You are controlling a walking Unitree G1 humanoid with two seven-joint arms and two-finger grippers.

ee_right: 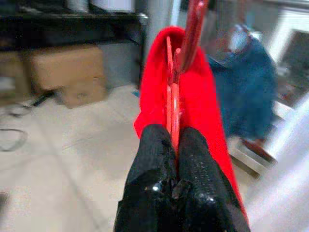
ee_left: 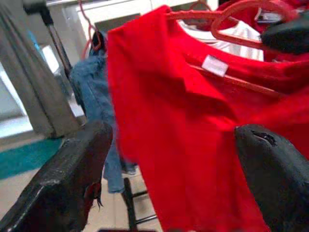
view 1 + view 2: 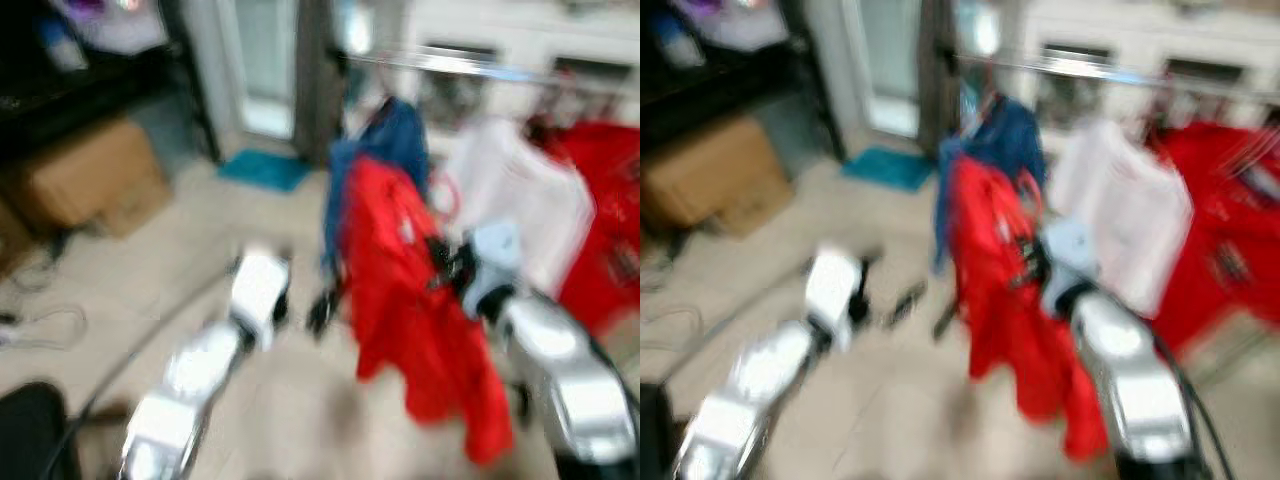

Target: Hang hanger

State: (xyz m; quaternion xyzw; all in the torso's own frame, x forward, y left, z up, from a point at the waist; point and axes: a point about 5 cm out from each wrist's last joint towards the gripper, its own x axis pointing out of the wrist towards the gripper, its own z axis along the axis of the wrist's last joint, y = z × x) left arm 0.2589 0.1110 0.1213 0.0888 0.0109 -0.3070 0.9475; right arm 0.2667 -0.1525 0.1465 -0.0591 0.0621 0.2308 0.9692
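Note:
A red shirt (image 3: 410, 300) on a red hanger (image 1: 174, 101) hangs from my right gripper (image 1: 175, 145), which is shut on the hanger's thin frame. The hanger's hook (image 1: 193, 24) rises above the fingers. My right arm (image 3: 560, 370) holds it out in front of the metal clothes rail (image 3: 470, 68). My left gripper (image 3: 325, 305) is open, low and just left of the shirt; its two black fingers (image 2: 72, 174) frame the red cloth (image 2: 174, 121) without touching it. The head views are blurred.
On the rail hang a blue denim garment (image 3: 385, 150), a white shirt (image 3: 520, 200) and another red garment (image 3: 610, 210). Cardboard boxes (image 3: 90, 175) and a dark shelf (image 3: 70, 80) stand at the left. A teal mat (image 3: 265, 168) lies on the pale floor.

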